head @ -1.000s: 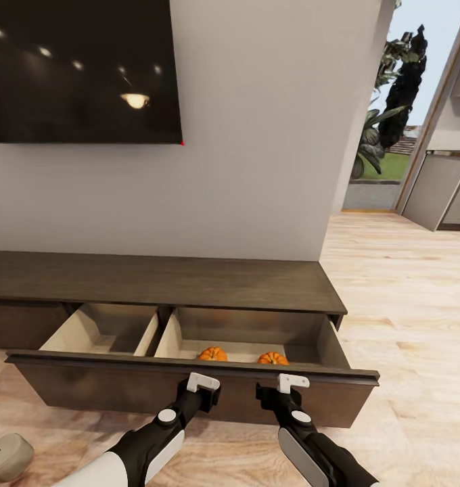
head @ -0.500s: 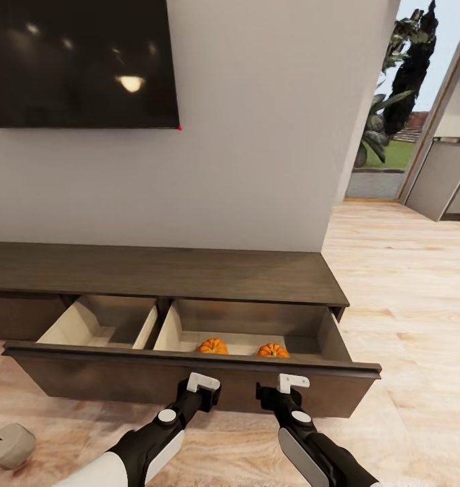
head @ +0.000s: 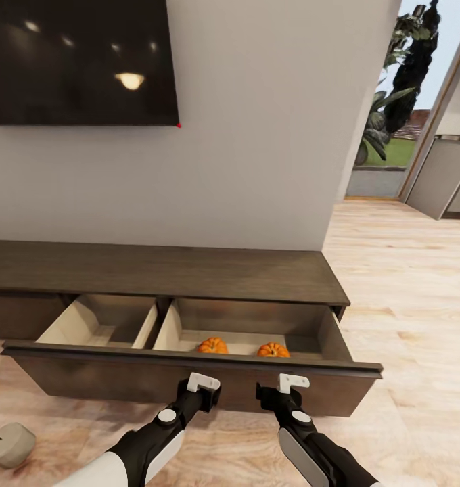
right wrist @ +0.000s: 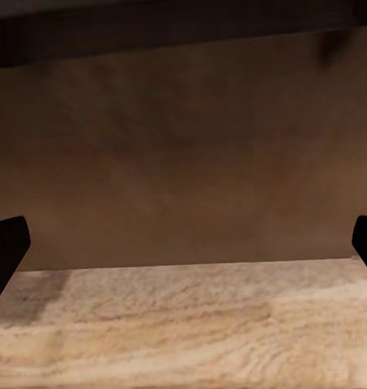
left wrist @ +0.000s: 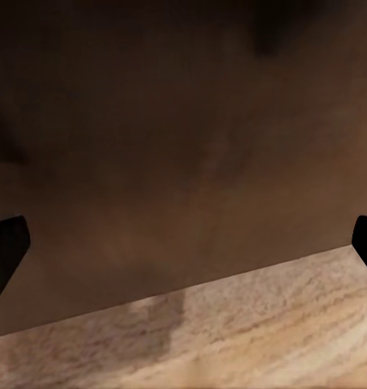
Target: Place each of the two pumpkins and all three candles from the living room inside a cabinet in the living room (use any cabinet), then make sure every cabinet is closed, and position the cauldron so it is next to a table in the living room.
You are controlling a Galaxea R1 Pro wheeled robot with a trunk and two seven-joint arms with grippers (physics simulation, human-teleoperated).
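Looking from the head camera, a living room with a light wood plank floor and a plain pale wall carries a black TV at upper left. Below runs the long dark brown cabinet, its drawer pulled out, pale and divided inside. Two orange pumpkins sit side by side in the right compartment. A beige candle lies on the floor at lower left, in front of the cabinet. The left gripper and right gripper hang just before the drawer front.

In the left wrist view, dark fingertips stand wide apart at the frame edges, empty, facing brown drawer wood above floor planks.

In the right wrist view, the fingertips are likewise spread wide, grasping nothing, before the drawer front.
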